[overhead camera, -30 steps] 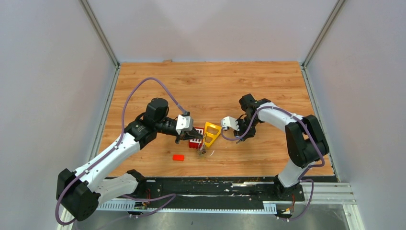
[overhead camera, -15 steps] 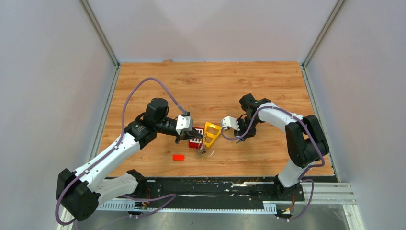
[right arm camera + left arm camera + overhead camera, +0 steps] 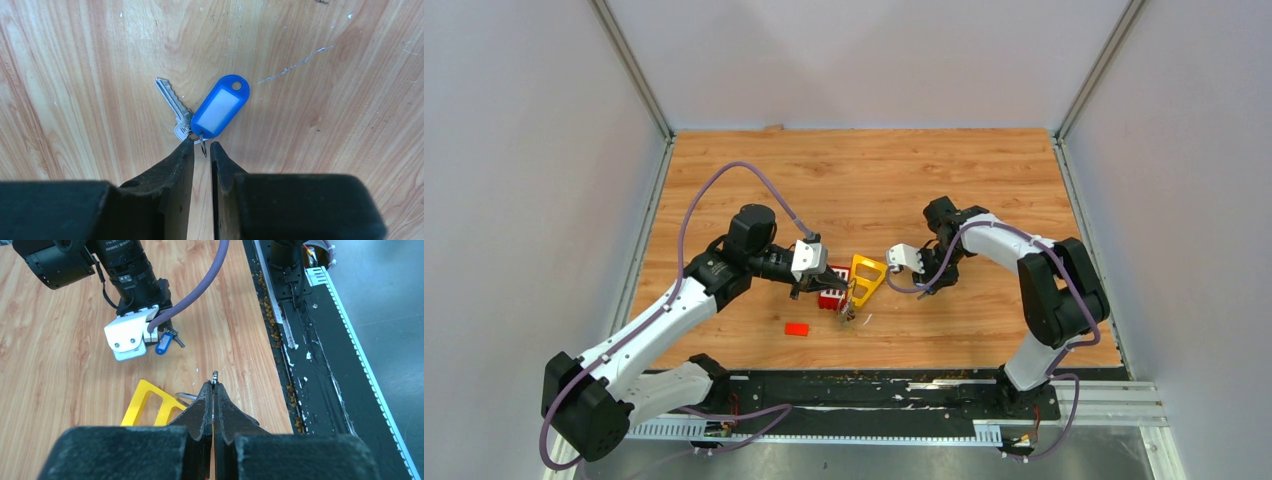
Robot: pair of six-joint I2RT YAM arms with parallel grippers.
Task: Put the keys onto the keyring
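Some keys are on the keyring already; that thin silver loop shows at the tips of the left gripper, which is clenched beside the yellow frame. 1 key with a blue tag lies on the table. The right gripper straddles its small ring, jaws nearly together; whether it pinches, I cannot tell. Lifting and threading remain.

On the worktop, a triangular frame is set at the middle, with a block cluster just beside it on the left. A lone block is placed further left, nearer the arms' bases. A key and its tag are laid side by side right of the frame, at the tip of the right gripper.
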